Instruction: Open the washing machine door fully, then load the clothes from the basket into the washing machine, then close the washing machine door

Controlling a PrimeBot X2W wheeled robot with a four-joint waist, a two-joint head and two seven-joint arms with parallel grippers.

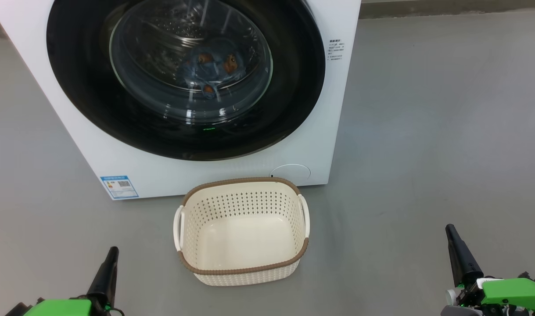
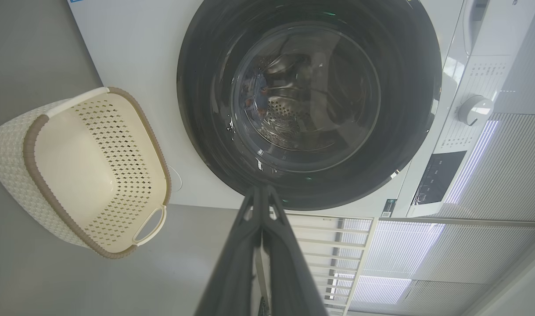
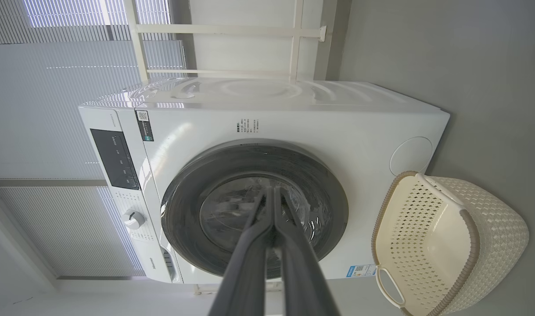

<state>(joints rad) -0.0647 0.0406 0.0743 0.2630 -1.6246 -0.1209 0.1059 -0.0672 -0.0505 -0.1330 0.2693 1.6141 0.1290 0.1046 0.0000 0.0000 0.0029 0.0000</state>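
Note:
The white washing machine (image 1: 333, 131) stands on the floor with its round black door (image 1: 83, 92) shut flat against the front. Through the glass window the light blue clothes (image 1: 211, 66) with orange prints lie inside the drum. In front of the machine sits the cream perforated basket (image 1: 241, 181), with nothing in it. My left gripper (image 1: 113, 251) is low at the left, shut and holding nothing. My right gripper (image 1: 451, 231) is low at the right, likewise shut and holding nothing. Both are well back from the door (image 2: 197, 87) (image 3: 184, 206) and off to either side of the basket (image 2: 30, 149) (image 3: 491, 219).
Grey floor (image 1: 447, 131) spreads to the right of the machine and around the basket. The control panel with a knob (image 2: 474, 109) runs along the machine's top. Window blinds (image 3: 52, 66) and a white rail frame (image 3: 232, 30) stand behind the machine.

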